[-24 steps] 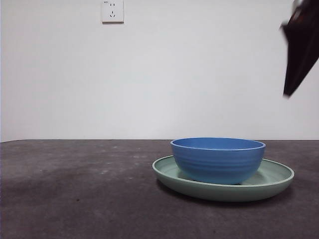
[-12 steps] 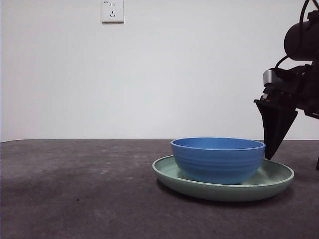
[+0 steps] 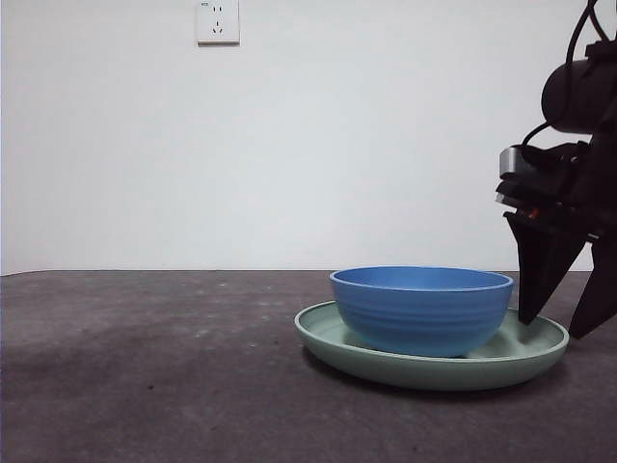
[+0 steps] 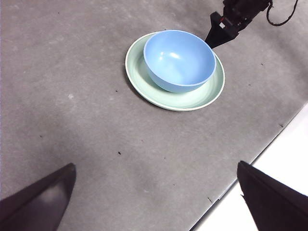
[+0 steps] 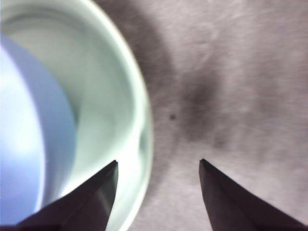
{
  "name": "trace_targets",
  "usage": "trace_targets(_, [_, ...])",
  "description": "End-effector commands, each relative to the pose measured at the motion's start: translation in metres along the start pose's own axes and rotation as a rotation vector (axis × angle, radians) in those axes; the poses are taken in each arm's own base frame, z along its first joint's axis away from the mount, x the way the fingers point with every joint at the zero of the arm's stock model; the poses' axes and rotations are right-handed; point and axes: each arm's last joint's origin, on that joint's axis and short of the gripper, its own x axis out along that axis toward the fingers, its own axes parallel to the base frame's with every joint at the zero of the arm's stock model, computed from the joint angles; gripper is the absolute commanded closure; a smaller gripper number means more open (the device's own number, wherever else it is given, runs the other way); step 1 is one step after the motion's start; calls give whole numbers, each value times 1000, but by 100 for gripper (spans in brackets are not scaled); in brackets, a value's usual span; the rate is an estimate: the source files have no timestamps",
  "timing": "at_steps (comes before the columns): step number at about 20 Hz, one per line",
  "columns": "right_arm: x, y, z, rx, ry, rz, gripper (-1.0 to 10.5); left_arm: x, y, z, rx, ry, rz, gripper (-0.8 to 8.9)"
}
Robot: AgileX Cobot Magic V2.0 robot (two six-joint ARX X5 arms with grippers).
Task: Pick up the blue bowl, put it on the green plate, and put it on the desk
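Note:
The blue bowl (image 3: 421, 309) sits upright inside the green plate (image 3: 540, 338), which rests on the dark grey desk (image 3: 145, 386). My right gripper (image 3: 564, 323) is open and low at the plate's right rim, one jaw over the plate's inner slope and the other outside it. Its wrist view shows the plate's rim (image 5: 144, 134) between the jaws of the right gripper (image 5: 159, 166), with the bowl's wall (image 5: 24, 144) beside. My left gripper (image 4: 156, 171) hangs high above the desk, open and empty, looking down on the bowl (image 4: 179, 58) and plate (image 4: 144, 82).
A white wall with a socket (image 3: 217, 21) stands behind the desk. The desk's edge (image 4: 269, 139) runs near the plate on one side, with a pale floor beyond it.
The right arm has come down from the upper right corner to the plate's right rim, its jaws now straddling the rim. Bowl and plate have not moved.

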Motion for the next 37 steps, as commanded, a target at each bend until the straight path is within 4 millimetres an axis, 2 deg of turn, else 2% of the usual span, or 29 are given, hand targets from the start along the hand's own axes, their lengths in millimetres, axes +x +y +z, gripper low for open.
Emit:
trace_targets(1, [12,0,3,-8,31,22,691,-1,-1,3,11,-13,-10,117])
trace_targets(3, [17,-1,3,-4,46,33,714,-1,-1,3,11,-12,-9,117])
trace_targets(5, [18,1,4,-8,43,46,841,-1,-1,2,10,-7,-9,117])
trace_targets(7, [18,1,5,-3,38,47,921,-1,-1,2,10,-5,-9,117])
trace_targets(12, [17,1,7,22,24,50,932,-1,-1,2,10,-7,-9,117])
trace_targets(15, [10,7,17,47,8,112,932,-1,-1,2,11,-10,-9,117])
trace_targets(19, [-2,26,32,23,-14,149,932,-1,-1,3,12,-14,-10,117])
trace_targets(22, [-4,48,37,1,-20,174,932,-1,-1,3,12,-14,-10,117])
trace_targets(25, [5,69,37,-20,-21,202,932,-1,-1,3,12,-14,-10,117])
trace_targets(30, [37,95,37,-23,-1,259,932,-1,-1,3,11,-14,-10,117])
trace_targets(34, [55,95,37,-13,18,247,932,-1,-1,3,11,-14,-10,117])
trace_targets(37, [59,93,36,-9,27,228,928,-1,-1,3,11,-14,-10,117])
